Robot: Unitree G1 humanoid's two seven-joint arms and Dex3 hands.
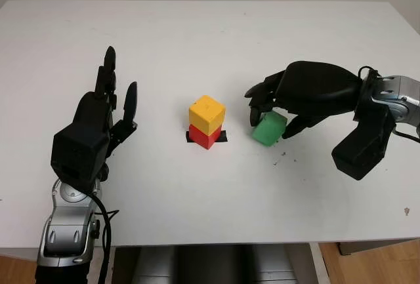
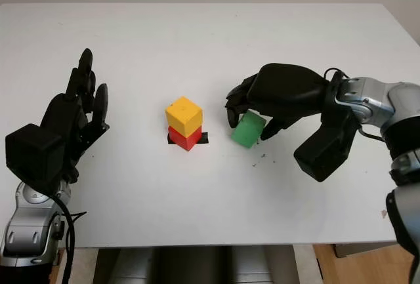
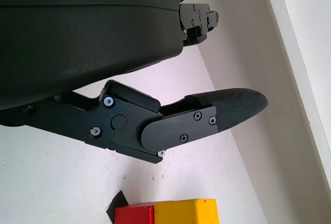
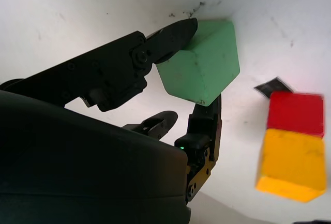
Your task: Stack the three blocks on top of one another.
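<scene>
On the white table (image 1: 197,35), near its middle, stood a yellow block (image 1: 207,114) stacked directly on a red block (image 1: 204,137), turned a little so the corners did not line up. Under the red block lay a small black marker patch (image 1: 222,136), showing on both sides. Just to the right of this stack, apart from it, was the green block (image 1: 269,128), tilted, with one lower edge seemingly on or close to the table; could not tell for sure whether lifted off completely. Was gripped by the right hand (image 1: 308,94), reaching in from the right side: in the right wrist view one finger (image 4: 170,38) pressed on one face of the green block (image 4: 201,69) and another finger (image 4: 207,125) on the opposite side, so closed around it with a pinch. Some small dark specks (image 1: 287,158) marked the table just in front of the green block. On the left side of the table, well apart from the stack, was the left hand (image 1: 105,117), raised above the surface, open and holding nothing. In the left wrist view, one fingertip (image 3: 232,107) over the white surface, and the red and yellow blocks visible at the edge beyond it.
</scene>
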